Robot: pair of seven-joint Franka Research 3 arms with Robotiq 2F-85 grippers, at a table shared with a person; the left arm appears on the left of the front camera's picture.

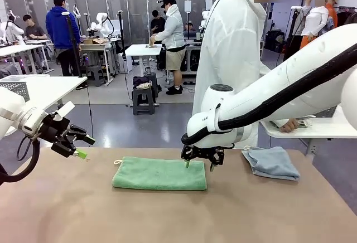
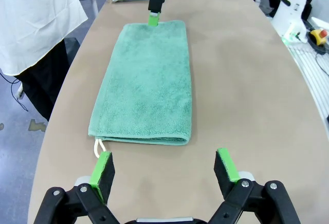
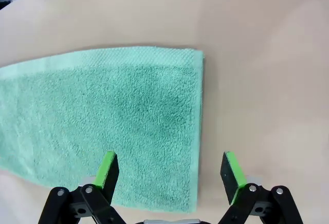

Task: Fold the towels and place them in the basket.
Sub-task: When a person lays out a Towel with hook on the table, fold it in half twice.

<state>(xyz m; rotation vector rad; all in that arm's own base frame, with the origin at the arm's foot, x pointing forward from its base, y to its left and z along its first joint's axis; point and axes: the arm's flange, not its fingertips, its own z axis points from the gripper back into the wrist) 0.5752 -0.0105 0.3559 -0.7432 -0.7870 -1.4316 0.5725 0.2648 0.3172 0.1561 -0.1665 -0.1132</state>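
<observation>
On my left, the left pincer (image 1: 78,145) hangs above the table's (image 1: 67,209) left part, its fingers spread apart and holding nothing. In its wrist view it (image 2: 164,170) looks along the green towel (image 2: 146,85), with the towel's near short edge and its little corner loop (image 2: 97,147) just ahead of the pads (image 2: 103,168); the pincer does not touch the cloth.

The green towel (image 1: 160,173) lies folded into a long flat strip at the middle of the table, loop end to the left.

I see the right pincer (image 1: 199,162) pointing down over the towel's right end, fingers apart, empty. From its own wrist view the right pincer (image 3: 169,170) straddles the towel's (image 3: 103,116) right short edge, one pad (image 3: 108,167) over the cloth and the other over bare table (image 3: 267,80). I cannot tell whether the tips touch the cloth.

Further right, the blue towel (image 1: 272,162) lies rumpled near the table's far right edge, well apart from the green one. A person in a white coat (image 1: 231,48) stands behind it at the far side.
</observation>
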